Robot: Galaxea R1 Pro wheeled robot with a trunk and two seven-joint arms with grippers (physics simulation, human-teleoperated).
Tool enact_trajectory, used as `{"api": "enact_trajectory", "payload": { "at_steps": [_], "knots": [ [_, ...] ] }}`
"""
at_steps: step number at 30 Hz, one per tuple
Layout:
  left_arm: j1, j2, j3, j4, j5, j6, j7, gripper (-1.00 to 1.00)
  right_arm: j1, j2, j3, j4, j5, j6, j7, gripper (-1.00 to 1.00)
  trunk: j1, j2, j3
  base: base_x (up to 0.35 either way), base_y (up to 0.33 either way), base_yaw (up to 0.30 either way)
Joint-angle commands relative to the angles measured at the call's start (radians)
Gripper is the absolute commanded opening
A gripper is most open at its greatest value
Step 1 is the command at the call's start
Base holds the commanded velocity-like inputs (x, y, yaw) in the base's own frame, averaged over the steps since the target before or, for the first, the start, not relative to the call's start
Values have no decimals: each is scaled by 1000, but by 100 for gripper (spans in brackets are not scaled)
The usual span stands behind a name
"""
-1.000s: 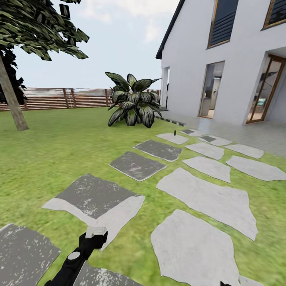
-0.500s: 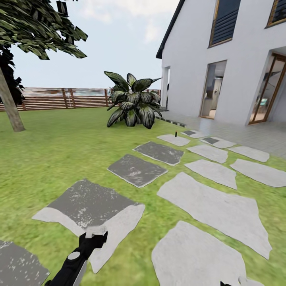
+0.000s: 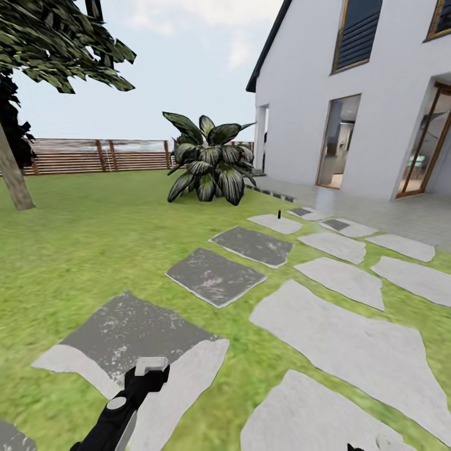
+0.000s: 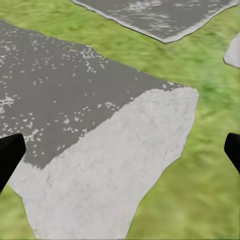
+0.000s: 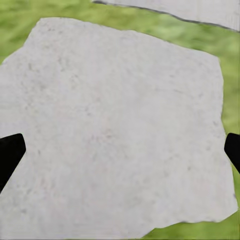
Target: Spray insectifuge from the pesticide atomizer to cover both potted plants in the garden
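Observation:
I am on the garden lawn among flat stepping stones. A tiny dark upright thing stands by the far stones, too small to tell whether it is the pesticide atomizer. One of the potted plants, the big striped-leaf one, is in view. My left gripper hangs low over a two-tone stone. In the left wrist view its fingers sit wide apart around the left gripper, open and holding nothing. The right gripper is open too, above a pale stone.
A big striped-leaf plant grows at the lawn's far side, beside the white house and its paved terrace. A tree trunk stands at the left. A brown slatted fence closes the back.
The whole view has shifted as the robot rolls forward: the stones slide toward the bottom and sides of the picture. Both arms keep their pose and both grippers stay open.

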Motion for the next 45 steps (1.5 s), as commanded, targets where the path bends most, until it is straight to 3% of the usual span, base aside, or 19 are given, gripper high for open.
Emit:
{"api": "enact_trajectory", "payload": {
  "at_steps": [1, 18, 45],
  "knots": [
    [0, 0, 0, -2, 0, 6, -1, 100, 0, 0, -1, -2, 2, 6, 2, 100, 0, 0, -1, 336, 0, 0],
    [0, 0, 0, -2, 0, 6, -1, 100, 0, 1, -1, -2, 2, 6, 2, 100, 0, 0, -1, 336, -4, 0],
    [0, 0, 0, -2, 0, 6, -1, 100, 0, 0, -1, -2, 5, 6, 2, 100, 0, 0, -1, 332, -110, 0]
  ]
}}
